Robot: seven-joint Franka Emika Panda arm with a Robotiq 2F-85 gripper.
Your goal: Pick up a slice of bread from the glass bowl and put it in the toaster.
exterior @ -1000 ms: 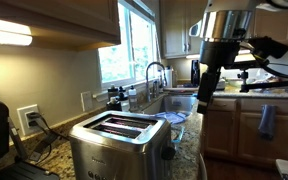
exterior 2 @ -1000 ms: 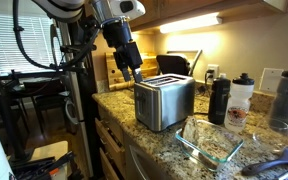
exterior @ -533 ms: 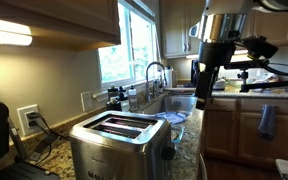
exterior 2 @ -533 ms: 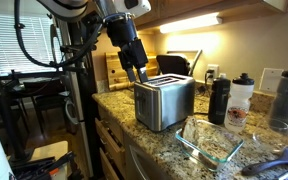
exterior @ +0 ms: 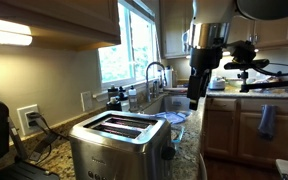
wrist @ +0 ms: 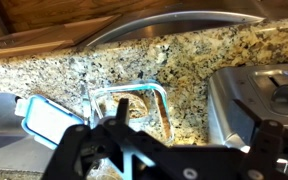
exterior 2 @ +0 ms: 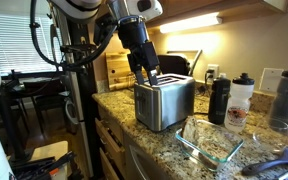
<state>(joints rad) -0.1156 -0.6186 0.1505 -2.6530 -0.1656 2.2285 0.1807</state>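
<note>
Wrist view looks down on the speckled granite surface (wrist: 189, 55), and there's the glass bowl (wrist: 160, 96) right in the middle of the shot, clear and square-cornered, sitting flat with the stone showing through it. Just to its right sits the toaster (wrist: 256, 92), brushed steel, one dark slot visible on top. On the other side of the bowl lies a blue-rimmed lid (wrist: 44, 118), close to it but not touching. Now the gripper (exterior 2: 146, 80): in both exterior views it hangs in the air on the end of the arm, pointing down, clear of the surface. From one side its tips line up with the top edge of the toaster's far end; from the opposite side it (exterior: 193, 99) hangs beyond the toaster, in front of the sink (exterior: 174, 100) and faucet (exterior: 156, 75). The fingers (exterior 2: 140, 77) look spread apart, two dark prongs with a gap between them. As for the slice of bread, I can make it out in the wrist view, lying in the bowl, not at the slots. In an exterior view the bowl stands in front of the toaster, nearer the camera, with a black bottle (exterior 2: 220, 98) behind it against the wall.
</note>
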